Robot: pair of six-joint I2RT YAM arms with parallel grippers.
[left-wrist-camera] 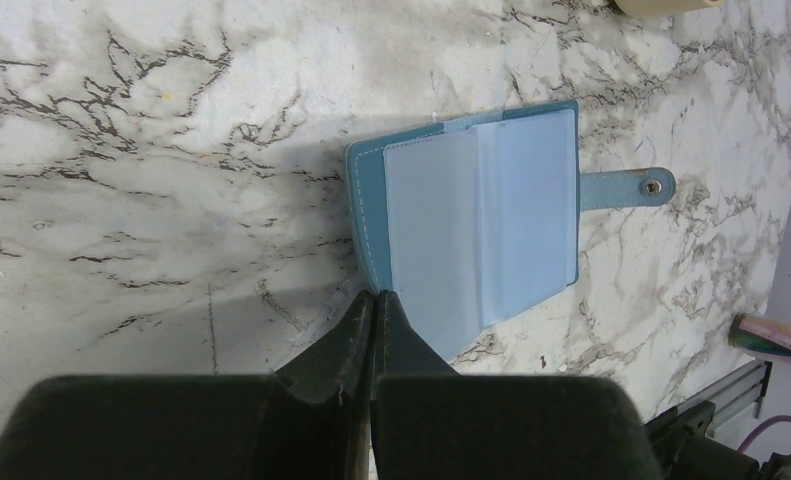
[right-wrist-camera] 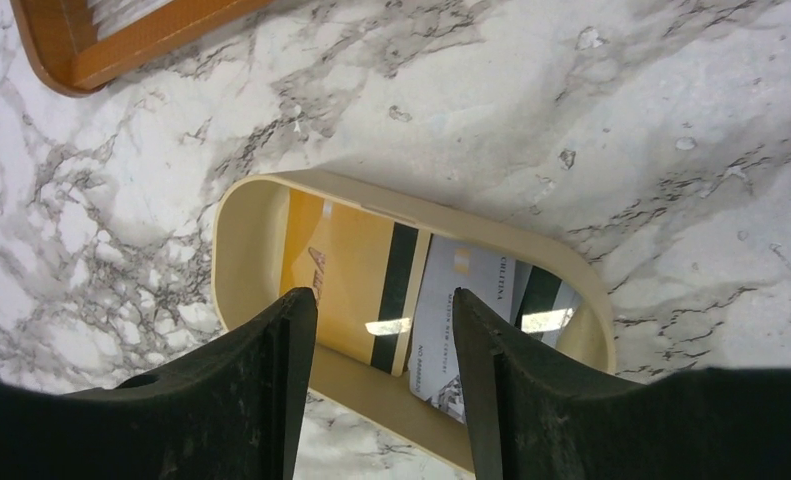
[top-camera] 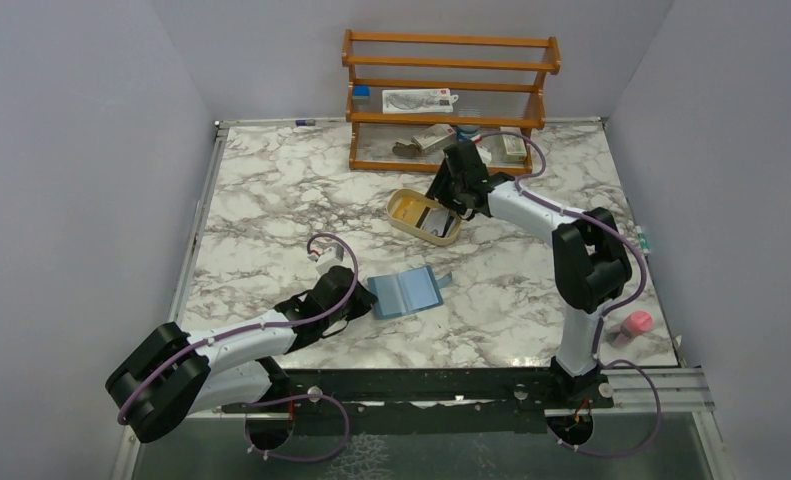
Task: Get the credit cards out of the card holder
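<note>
Meanwhile, lay open on the marble table [top-camera: 271, 200]: wallet [top-camera: 407, 291], held at its corner by pinched-together left gripper [left-wrist-camera: 373, 305]. Hovered over tan tray [right-wrist-camera: 233, 240] holding cards [right-wrist-camera: 466, 300]: right gripper [right-wrist-camera: 383, 310], parted, gripping nothing.

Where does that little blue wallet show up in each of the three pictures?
Top view: the blue wallet lies open near the table's front, middle.
Left wrist view: the wallet fills the centre-right, its snap tab pointing right.
Right wrist view: not in it.
Shared landmark: the tan tray, also at the left wrist view's top edge.
</note>
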